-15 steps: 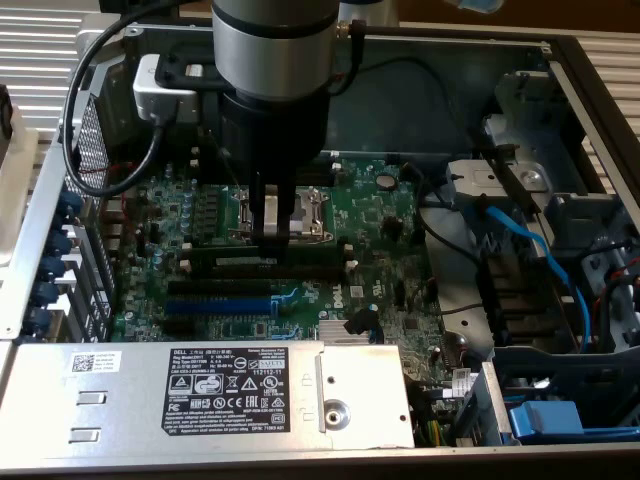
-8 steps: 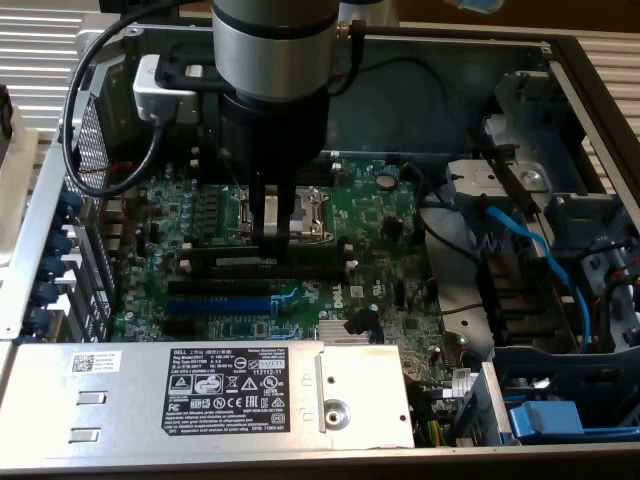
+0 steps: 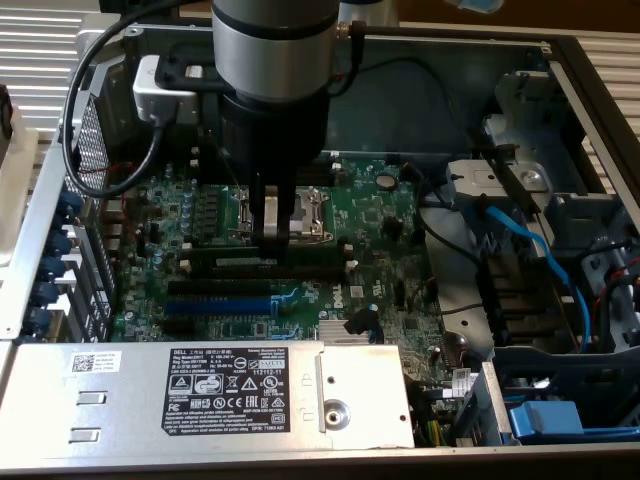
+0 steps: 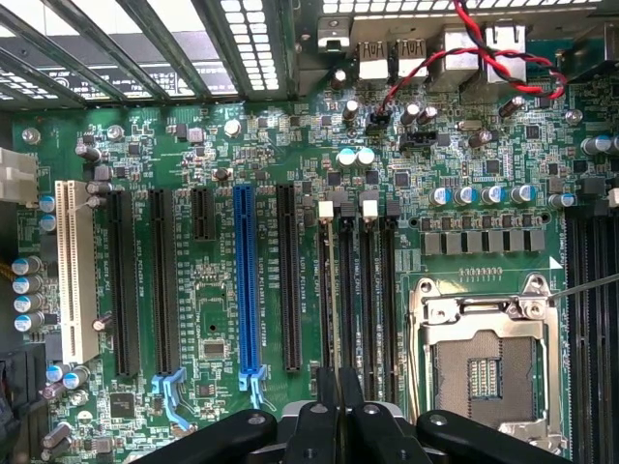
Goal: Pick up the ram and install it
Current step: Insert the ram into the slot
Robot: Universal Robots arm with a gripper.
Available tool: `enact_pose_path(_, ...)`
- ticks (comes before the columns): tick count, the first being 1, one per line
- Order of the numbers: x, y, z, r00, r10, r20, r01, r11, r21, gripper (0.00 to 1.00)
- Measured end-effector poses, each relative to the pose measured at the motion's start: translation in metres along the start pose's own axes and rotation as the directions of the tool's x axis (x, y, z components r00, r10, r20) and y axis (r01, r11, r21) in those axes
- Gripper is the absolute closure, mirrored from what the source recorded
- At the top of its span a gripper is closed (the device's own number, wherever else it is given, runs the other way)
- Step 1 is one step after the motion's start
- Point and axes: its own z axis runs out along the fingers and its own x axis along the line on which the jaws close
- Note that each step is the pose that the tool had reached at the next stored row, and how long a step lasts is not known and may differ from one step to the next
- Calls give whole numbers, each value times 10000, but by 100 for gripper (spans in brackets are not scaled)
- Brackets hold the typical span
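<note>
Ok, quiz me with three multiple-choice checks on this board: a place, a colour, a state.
1. The memory stick is: A) on a fan B) at the black slots, under the gripper C) in a hand.
2. The long slot with black ones either side is: A) red B) blue C) yellow.
3. The processor socket is: A) bare B) under a cooler C) taped over.
B: the stick lies right below the gripper. B: plainly blue plastic. A: its metal frame and contacts show.

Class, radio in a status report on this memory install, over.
End effector shut on the ram. Ram on edge along the black memory slots, beside the processor socket. Blue cable well off to the exterior view's right.
</note>
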Motion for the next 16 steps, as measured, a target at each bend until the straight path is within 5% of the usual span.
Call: enact_pose_path(16,1,0,12,10000,1,0,-1,10000,0,88)
